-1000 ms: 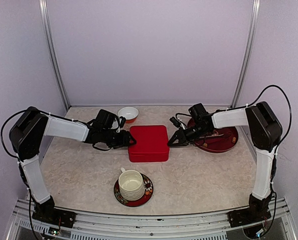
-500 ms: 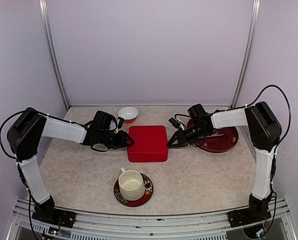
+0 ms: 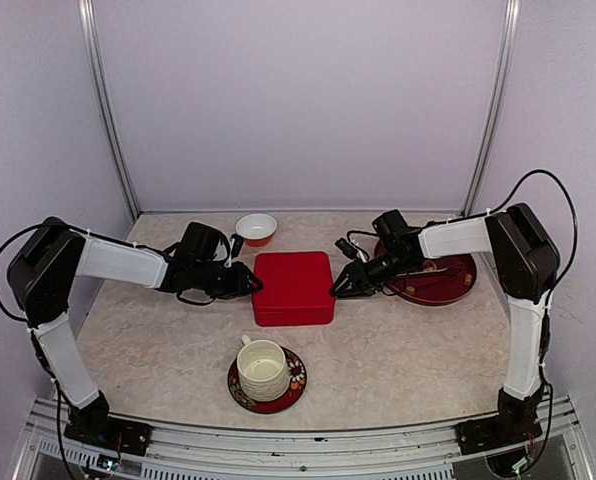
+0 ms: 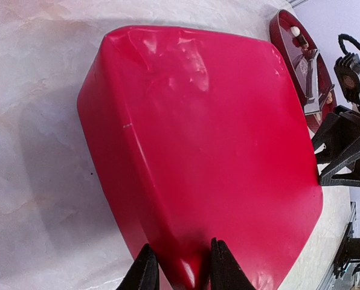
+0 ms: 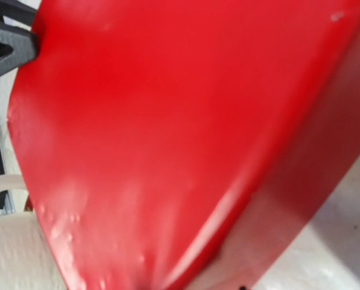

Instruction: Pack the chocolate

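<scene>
Showing the closed red box (image 3: 294, 287) at the centre of the bench (image 3: 408, 350), flanked by both arms; your left hand (image 3: 246, 283) meets its left edge and your right hand (image 3: 340, 286) its right edge, so the two face each other across the lid. In the left wrist view the left fingers (image 4: 145, 273) stand narrowly apart with the box's rim between them, apparently clenched on it; whether the right hand grips or merely touches cannot be told, its own fingers being out of its wrist view. The chocolate (image 4: 295, 30) lies on the dark red plate (image 3: 458, 285), just right of the box and behind the right hand, beside the metal tongs (image 4: 310, 84); the right arm is much the nearer to it. Nothing shows what the box holds; judged from this, the lid must come off before any piece goes in. The cup (image 3: 262, 365) on its saucer (image 3: 293, 390) appears empty; the small bowl (image 3: 256, 228) appears empty too.
</scene>
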